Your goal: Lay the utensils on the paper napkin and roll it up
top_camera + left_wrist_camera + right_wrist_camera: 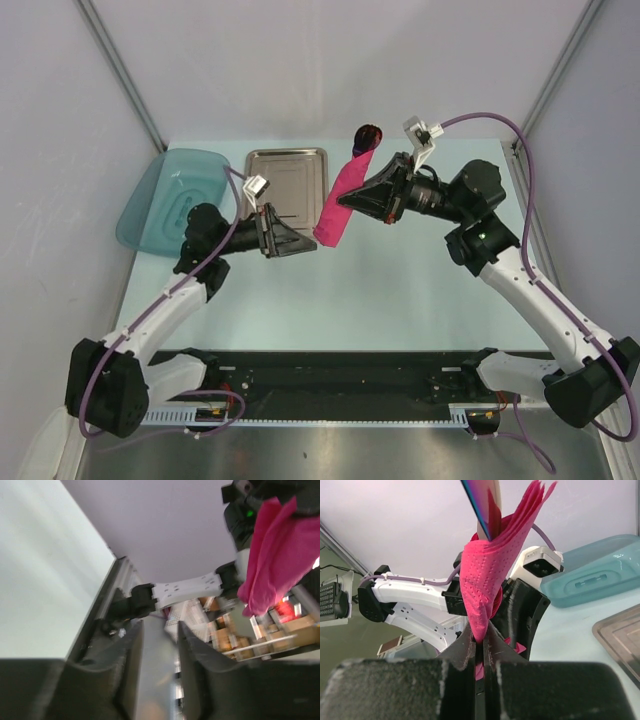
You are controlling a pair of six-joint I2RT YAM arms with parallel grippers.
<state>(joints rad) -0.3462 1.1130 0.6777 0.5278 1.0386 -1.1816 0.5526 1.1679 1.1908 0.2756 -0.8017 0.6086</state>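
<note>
We are seeing the right gripper (479, 647) pinching the pink napkin (487, 575), its fingers closed tight on the paper and holding it in the air at the upper centre of the overhead view. The utensils (368, 134) are poking from its far end, mostly wrapped and hard to tell apart. The left gripper (160, 645) is hovering just lower left, fingers narrowly apart, gripping nothing.
</note>
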